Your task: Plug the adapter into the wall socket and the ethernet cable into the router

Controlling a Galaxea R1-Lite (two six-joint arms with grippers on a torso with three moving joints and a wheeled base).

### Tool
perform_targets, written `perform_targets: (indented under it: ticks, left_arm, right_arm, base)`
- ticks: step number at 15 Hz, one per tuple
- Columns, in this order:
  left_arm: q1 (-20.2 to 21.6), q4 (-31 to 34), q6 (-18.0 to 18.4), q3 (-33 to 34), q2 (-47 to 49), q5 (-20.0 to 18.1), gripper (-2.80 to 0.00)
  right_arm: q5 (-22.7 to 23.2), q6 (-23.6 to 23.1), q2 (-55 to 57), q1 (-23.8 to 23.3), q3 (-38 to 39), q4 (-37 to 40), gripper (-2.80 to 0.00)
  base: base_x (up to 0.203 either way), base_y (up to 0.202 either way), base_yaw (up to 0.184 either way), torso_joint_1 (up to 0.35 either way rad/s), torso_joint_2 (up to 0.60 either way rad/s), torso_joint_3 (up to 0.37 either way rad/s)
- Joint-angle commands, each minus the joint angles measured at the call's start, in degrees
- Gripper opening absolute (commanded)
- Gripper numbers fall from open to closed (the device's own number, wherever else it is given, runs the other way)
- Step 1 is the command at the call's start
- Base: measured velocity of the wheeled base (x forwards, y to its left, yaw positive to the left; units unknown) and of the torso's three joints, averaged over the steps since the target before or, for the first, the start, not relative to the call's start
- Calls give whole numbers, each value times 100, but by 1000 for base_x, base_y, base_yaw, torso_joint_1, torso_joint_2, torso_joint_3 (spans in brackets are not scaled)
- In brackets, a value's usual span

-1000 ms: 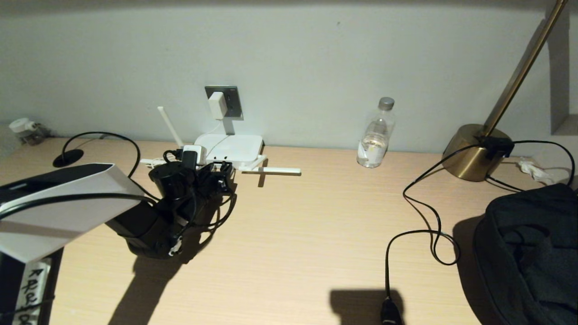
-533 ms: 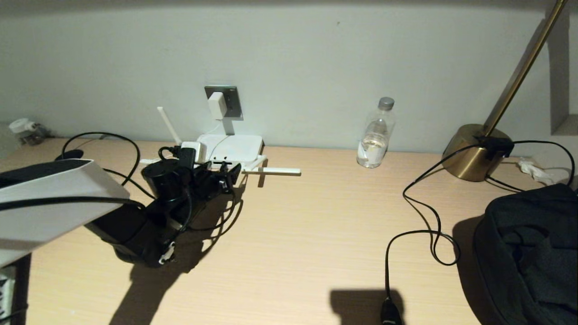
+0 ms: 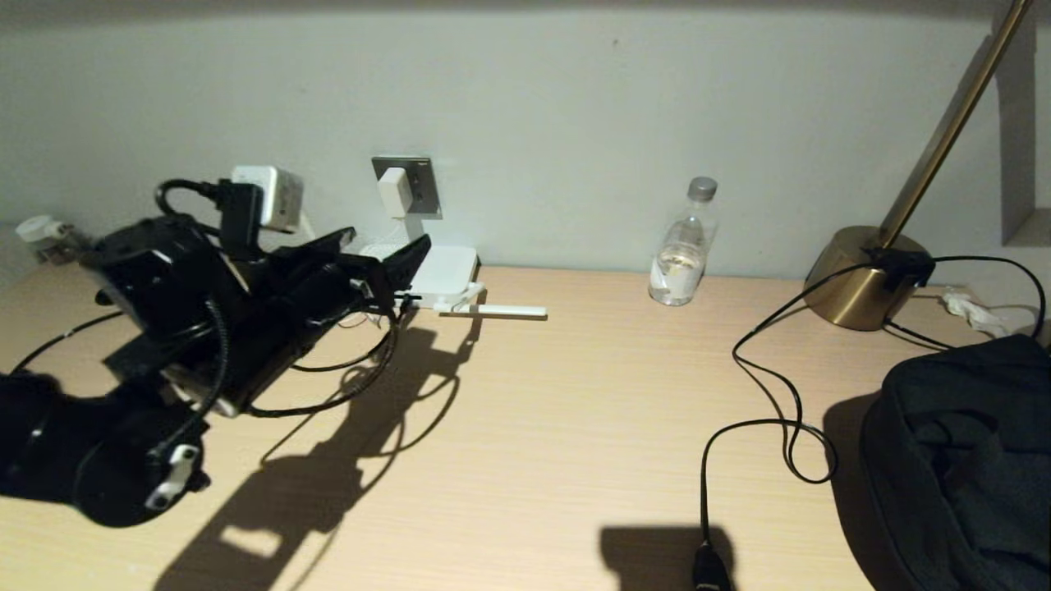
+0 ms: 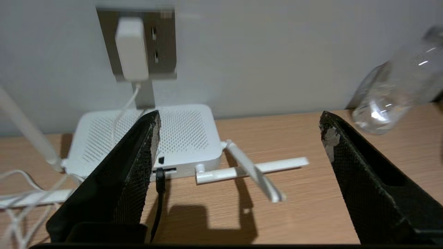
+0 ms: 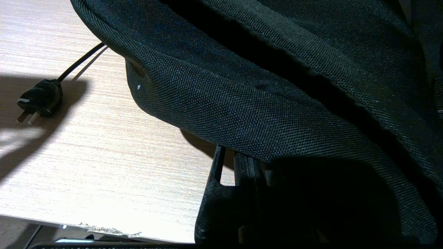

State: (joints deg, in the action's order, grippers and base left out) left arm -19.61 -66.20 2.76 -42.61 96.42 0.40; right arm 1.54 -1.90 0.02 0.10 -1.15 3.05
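The white adapter (image 3: 394, 190) sits plugged into the grey wall socket (image 3: 420, 182), and its thin white cord drops to the router (image 3: 447, 267) below. In the left wrist view the black ethernet cable (image 4: 158, 193) runs into the dark port slot on the front edge of the router (image 4: 187, 138). My left gripper (image 3: 387, 240) hovers above the desk just in front of the router, open and holding nothing. My right gripper (image 5: 238, 162) is at the desk's near right edge, shut, with its tips tucked under a black bag; the head view does not show it.
A water bottle (image 3: 683, 246) stands by the wall right of the router. A brass lamp base (image 3: 862, 275) sits further right, and its black cord (image 3: 772, 386) runs to a loose plug (image 5: 39, 100). The black bag (image 3: 961, 460) fills the right front corner. Router antennas (image 3: 501, 310) lie on the desk.
My left arm has lifted off the desk but is still in front of the router. Its gripper now hangs higher and open.
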Motion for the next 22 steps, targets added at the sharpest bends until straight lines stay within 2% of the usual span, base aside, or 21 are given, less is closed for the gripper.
perform_targets:
  ticks: [1,4,5,7,9,12,15,16,17,19,22]
  left_arm:
    - [-11,832,-10,16,-1234,-2,0]
    - [54,2547,-254,43,-2683,64,0]
    - [96,2921,-369,90,-3051,154,-280]
    - [148,3688,-525,148,-3634,338,-280]
    - [164,4586,-585,233,-3943,740,-280]
    - [168,4715,-618,579,-3933,1677,-280]
    - [313,4764,-570,1160,-4532,2146,-280]
    - [446,4786,-517,1347,-4812,2146,-280]
    - [595,4804,-467,1629,-5084,1986,-280]
    - [996,4807,-176,2293,-5820,1295,-280]
    - [1458,4875,256,3603,-7370,583,-280]
  right_arm:
    - [5,-3,-2,4,-1,-1,-280]
    - [5,-3,-2,-1,0,3,-280]
    - [5,-3,6,6,0,-1,-280]
    - [5,-3,6,-1,0,3,-280]
    - [5,-3,3,-1,0,-2,-280]
    - [5,-3,6,-1,0,0,-280]
    - [5,-3,6,-1,-5,3,-280]
    - [5,-3,-2,-1,0,-6,-280]
    - [5,-3,-2,-1,0,-2,-280]
    - [5,-3,6,1,0,-5,-280]
    - [5,-3,6,7,0,2,-280]
  base:
    - [0,0,0,0,0,0]
    - [0,0,0,0,0,0]
    - [0,0,0,0,0,0]
    - [0,0,0,0,0,0]
    - [0,0,0,0,0,0]
    - [0,0,0,0,0,0]
    - [0,0,0,0,0,0]
    - [0,0,0,0,0,0]
    - [0,0,0,0,0,0]
    - [0,0,0,0,0,0]
    - [0,0,0,0,0,0]
